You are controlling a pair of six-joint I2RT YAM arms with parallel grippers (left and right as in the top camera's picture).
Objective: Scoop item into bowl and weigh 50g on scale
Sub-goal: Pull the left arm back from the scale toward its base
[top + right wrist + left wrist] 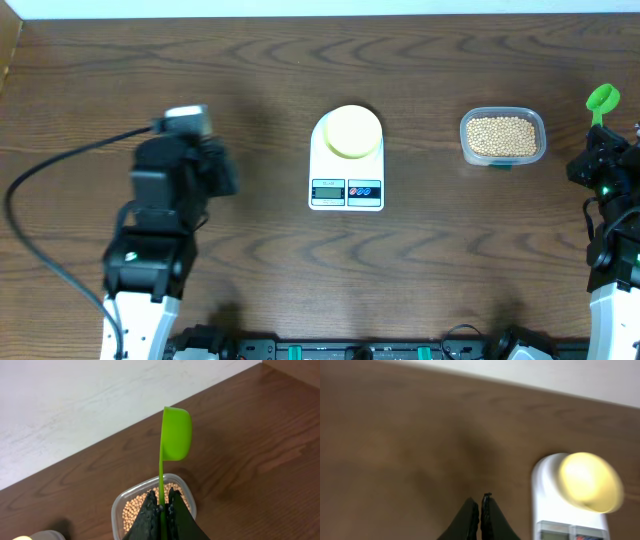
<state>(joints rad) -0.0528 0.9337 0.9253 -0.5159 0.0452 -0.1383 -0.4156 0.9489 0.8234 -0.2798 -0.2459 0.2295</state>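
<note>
The pale yellow bowl sits on the white scale at the table's middle; both show blurred in the left wrist view, the bowl on the scale. The tan beans fill a clear tub to the right, also seen below the right wrist as beans. My right gripper is shut on the thin handle of a green scoop, held in the air at the far right, its cup turned on edge. My left gripper is shut and empty, left of the scale.
A black cable loops across the table to the left arm. The table's far edge meets a white wall. Bare wood lies between the scale and the tub.
</note>
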